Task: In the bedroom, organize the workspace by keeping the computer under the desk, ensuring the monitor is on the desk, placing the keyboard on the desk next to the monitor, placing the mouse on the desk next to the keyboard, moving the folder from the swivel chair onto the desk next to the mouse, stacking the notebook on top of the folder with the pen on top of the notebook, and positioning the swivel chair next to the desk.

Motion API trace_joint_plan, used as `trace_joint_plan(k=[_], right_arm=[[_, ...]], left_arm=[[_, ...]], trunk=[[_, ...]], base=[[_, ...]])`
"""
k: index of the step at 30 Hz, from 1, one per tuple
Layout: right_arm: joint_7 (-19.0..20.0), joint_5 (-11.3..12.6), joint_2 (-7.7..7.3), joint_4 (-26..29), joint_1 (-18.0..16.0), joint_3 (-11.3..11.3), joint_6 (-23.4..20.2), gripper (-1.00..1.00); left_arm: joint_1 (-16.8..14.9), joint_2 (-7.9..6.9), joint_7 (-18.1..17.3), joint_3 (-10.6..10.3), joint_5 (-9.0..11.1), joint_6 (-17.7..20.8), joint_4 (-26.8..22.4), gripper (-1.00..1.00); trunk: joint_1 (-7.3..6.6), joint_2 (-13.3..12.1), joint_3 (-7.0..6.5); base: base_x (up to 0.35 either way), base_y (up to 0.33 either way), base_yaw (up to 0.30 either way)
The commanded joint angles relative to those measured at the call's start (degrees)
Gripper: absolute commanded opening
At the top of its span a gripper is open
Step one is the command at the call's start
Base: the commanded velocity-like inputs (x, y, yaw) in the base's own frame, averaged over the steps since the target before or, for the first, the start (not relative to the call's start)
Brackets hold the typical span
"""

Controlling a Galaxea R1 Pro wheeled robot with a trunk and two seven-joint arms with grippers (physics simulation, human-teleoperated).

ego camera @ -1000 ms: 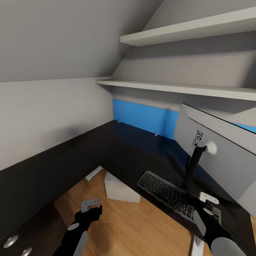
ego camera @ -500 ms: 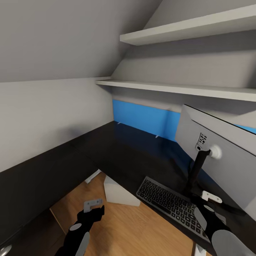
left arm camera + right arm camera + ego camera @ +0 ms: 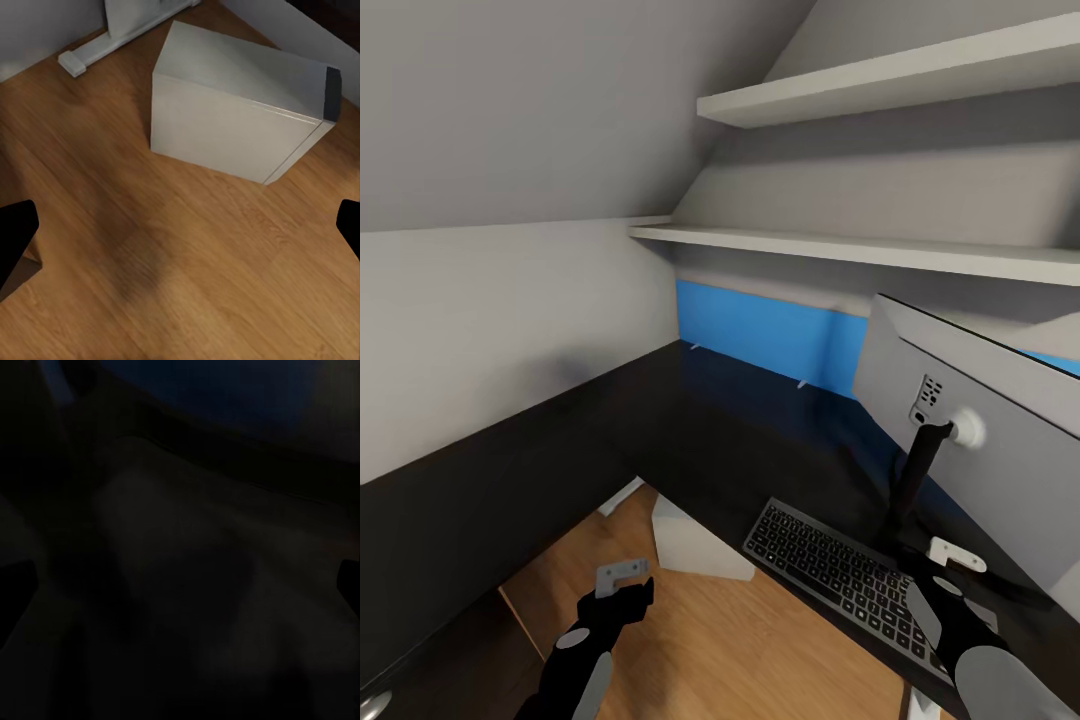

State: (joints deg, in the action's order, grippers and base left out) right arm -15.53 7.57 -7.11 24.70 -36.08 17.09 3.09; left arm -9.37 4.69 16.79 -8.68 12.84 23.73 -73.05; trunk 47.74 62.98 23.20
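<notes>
Glossy black desk (image 3: 690, 430), marked keyboard (image 3: 840, 573), monitor (image 3: 980, 400) rear, left jaws spread, right jaws' state unclear

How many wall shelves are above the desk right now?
2. The upper shelf runs under the sloped ceiling; the lower shelf sits just above the blue back panel of the desk. The head view cuts off higher up, so more may be hidden.

keyboard (image 3: 840, 575) before monitor (image 3: 980, 420) on desk (image 3: 710, 430); computer (image 3: 695, 545) beneath.
</notes>
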Motion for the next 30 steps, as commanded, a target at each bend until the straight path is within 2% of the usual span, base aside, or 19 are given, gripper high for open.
trace_joint_plan(k=[1,6,9,13,15,30], right_arm=[[-0.06,0.62,0.00,-0.03,-0.04,-0.04,0.29,1.00],[-0.10,0.69,0.00,0.02,-0.04,-0.04,-0.80,1.00],[-0.11,0.75,0.00,0.26,-0.04,-0.04,-4.18,1.00],[-0.11,0.77,0.00,0.40,-0.04,-0.04,-5.75,1.00],[-0.11,0.77,0.00,0.42,-0.06,-0.04,-6.00,1.00],[-0.11,0.77,0.00,0.43,-0.39,-0.04,-6.17,1.00]], left_arm=[[-0.02,-0.02,0.53,-0.11,0.60,0.17,-0.08,1.00],[-0.03,-0.03,0.47,-0.11,0.66,0.17,-0.12,1.00],[-0.04,0.03,0.52,-0.11,0.73,0.22,-0.82,1.00],[-0.04,0.11,0.59,-0.11,0.91,0.39,-2.08,1.00],[-0.04,0.13,0.60,-0.11,0.94,0.42,-2.35,1.00],[-0.04,-0.02,0.54,-0.11,0.72,0.21,-1.16,1.00]], trunk=[[0.00,0.04,0.06],[0.00,0.04,0.06],[0.00,0.04,0.06],[0.88,1.65,0.78],[1.32,2.45,1.14],[1.32,2.45,1.14]], base=[[0.000,0.000,0.000],[0.000,0.000,0.000],[0.000,0.000,0.000],[0.000,0.000,0.000],[0.000,0.000,0.000],[-0.002,0.000,0.000]])
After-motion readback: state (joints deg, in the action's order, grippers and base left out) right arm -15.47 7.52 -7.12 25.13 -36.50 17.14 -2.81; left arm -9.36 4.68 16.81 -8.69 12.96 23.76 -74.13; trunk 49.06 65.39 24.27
